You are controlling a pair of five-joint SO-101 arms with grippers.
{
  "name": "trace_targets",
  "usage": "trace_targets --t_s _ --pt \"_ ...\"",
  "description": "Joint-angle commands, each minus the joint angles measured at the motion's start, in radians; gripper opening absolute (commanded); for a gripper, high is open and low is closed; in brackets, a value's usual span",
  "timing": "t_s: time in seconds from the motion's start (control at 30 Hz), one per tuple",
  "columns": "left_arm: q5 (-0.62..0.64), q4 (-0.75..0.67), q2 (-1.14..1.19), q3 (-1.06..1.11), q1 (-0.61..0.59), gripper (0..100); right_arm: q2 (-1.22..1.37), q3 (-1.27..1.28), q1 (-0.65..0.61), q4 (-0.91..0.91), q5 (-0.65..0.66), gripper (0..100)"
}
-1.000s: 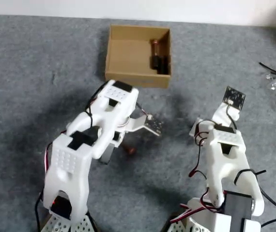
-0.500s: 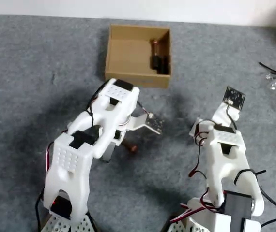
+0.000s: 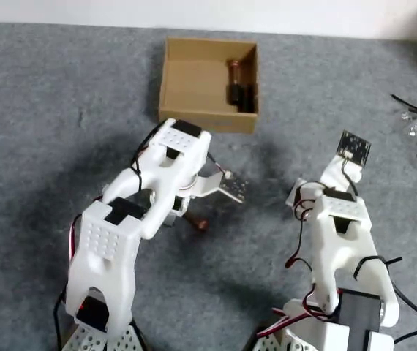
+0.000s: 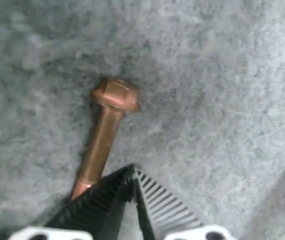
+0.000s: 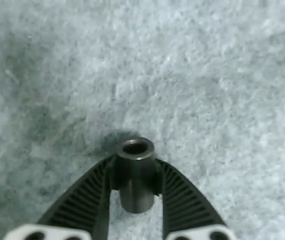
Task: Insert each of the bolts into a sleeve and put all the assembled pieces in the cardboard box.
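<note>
While the right claw [image 5: 135, 165] grips the sleeve [image 5: 135, 180], the bolt [image 4: 106, 132] has shifted beside the closed left claw [image 4: 132, 170].

Grey carpeted table [image 3: 62, 102] with cardboard box [image 3: 208, 117], copper bolt [image 4: 105, 140] and, at its edge, loose wires [image 3: 408, 104].

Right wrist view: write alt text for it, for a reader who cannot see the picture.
The right gripper holds a short dark metal sleeve between its ribbed black fingers, with the sleeve's open bore turned toward the camera. Grey carpet lies behind it.
</note>
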Motion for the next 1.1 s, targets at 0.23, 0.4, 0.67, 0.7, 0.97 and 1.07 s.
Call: trace_targets --t_s 0.23,0.4,0.67,0.7,0.97,1.07 --pt "-0.238 0.091 -0.137 -0.047 0.056 1 -0.010 -0.050 0.018 -0.027 0.011 0.5" --pt "-0.192 0.094 -0.309 -0.008 0.061 1 -0.012 -0.051 0.044 -0.027 0.011 0.5" --pt "-0.196 0.084 -0.401 0.128 0.071 1 -0.012 -0.051 0.036 -0.025 0.009 0.5" --pt "-0.196 0.084 -0.386 0.128 0.071 1 -0.012 -0.051 0.036 -0.025 0.009 0.5" --pt "-0.192 0.084 -0.317 0.127 0.096 26 -0.012 -0.051 0.036 -0.025 0.009 0.5" --pt "-0.201 0.057 -0.315 0.127 0.101 24 -0.012 -0.051 0.036 -0.025 0.009 0.5"
